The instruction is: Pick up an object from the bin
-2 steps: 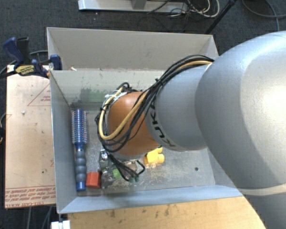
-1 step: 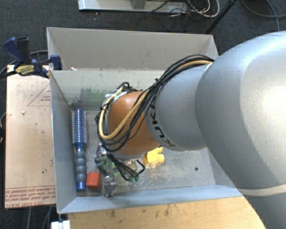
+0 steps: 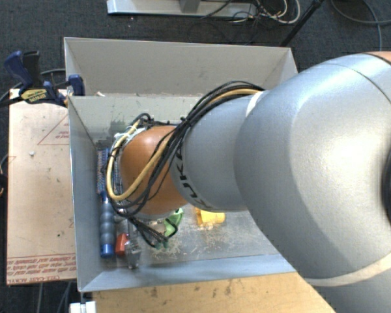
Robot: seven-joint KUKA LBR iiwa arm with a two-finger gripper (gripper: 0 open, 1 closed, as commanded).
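My gripper [image 3: 134,253] shows as a grey metal part under the arm's orange cover, low in the bin's front left corner. Right beside it lies a small red-orange piece [image 3: 122,242]; whether they touch I cannot tell. A long blue ribbed object [image 3: 107,230] lies along the left wall, just left of the gripper. To the gripper's right a green piece [image 3: 174,219] sticks out from under the cover. A yellow block [image 3: 210,218] lies further right on the floor.
The big grey arm and its orange cover with looped cables reach in from the right and hide most of the bin floor. Light crumbs are scattered along the bin's front strip. The left and front walls stand close to the gripper.
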